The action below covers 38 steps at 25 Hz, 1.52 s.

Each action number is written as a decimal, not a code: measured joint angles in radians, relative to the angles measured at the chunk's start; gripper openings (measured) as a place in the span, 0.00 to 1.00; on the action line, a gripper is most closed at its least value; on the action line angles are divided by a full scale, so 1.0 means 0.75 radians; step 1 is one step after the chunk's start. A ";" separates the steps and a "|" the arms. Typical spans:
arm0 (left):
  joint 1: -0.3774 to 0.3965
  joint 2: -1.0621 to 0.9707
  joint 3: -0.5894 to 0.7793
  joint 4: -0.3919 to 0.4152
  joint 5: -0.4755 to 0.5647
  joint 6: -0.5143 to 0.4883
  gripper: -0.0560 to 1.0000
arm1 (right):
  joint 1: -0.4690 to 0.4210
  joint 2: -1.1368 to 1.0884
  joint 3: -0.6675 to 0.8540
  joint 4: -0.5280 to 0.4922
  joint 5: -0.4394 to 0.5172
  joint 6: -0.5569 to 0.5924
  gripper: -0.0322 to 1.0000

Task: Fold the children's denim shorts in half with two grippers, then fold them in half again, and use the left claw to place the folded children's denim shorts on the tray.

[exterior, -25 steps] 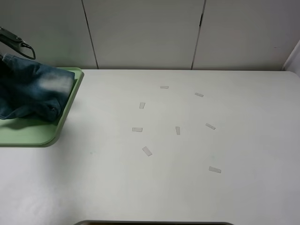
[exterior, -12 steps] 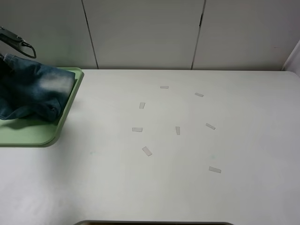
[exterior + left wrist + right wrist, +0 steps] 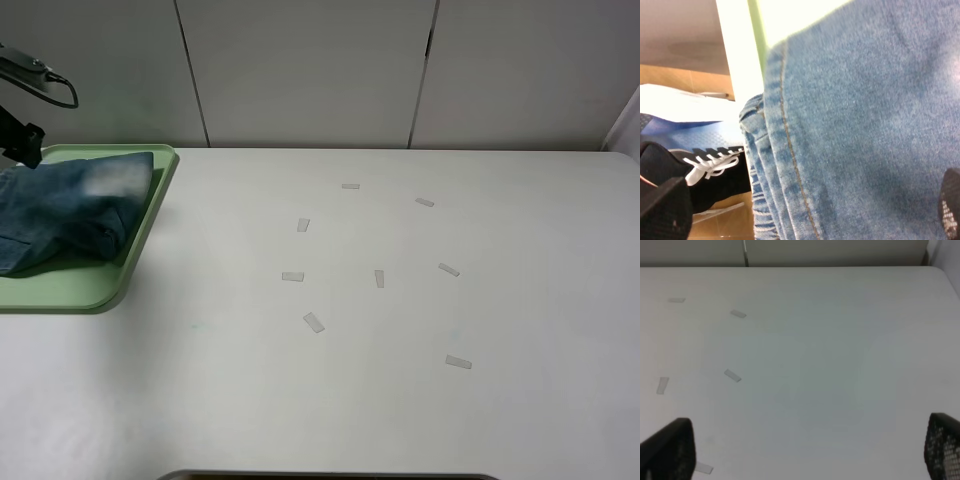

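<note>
Both folds look done: the children's denim shorts [image 3: 70, 212] lie as a compact bundle on the green tray [image 3: 95, 288] at the worktop's [image 3: 330, 400] far left corner, their left end running out of the high view, so I cannot tell whether that end overhangs. In the left wrist view the denim fills the picture between the two dark fingertips of the left hand [image 3: 805, 210], which stand wide apart, released, touching no cloth that I can see. What seems left is only lifting that arm clear. The right hand [image 3: 805, 450] hovers spread over bare worktop with small tape markers [image 3: 314, 322], holding nothing.
</note>
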 joint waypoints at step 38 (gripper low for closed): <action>0.000 -0.284 -0.312 -0.319 0.819 -0.120 0.96 | 0.000 0.000 0.000 0.000 0.000 0.000 0.70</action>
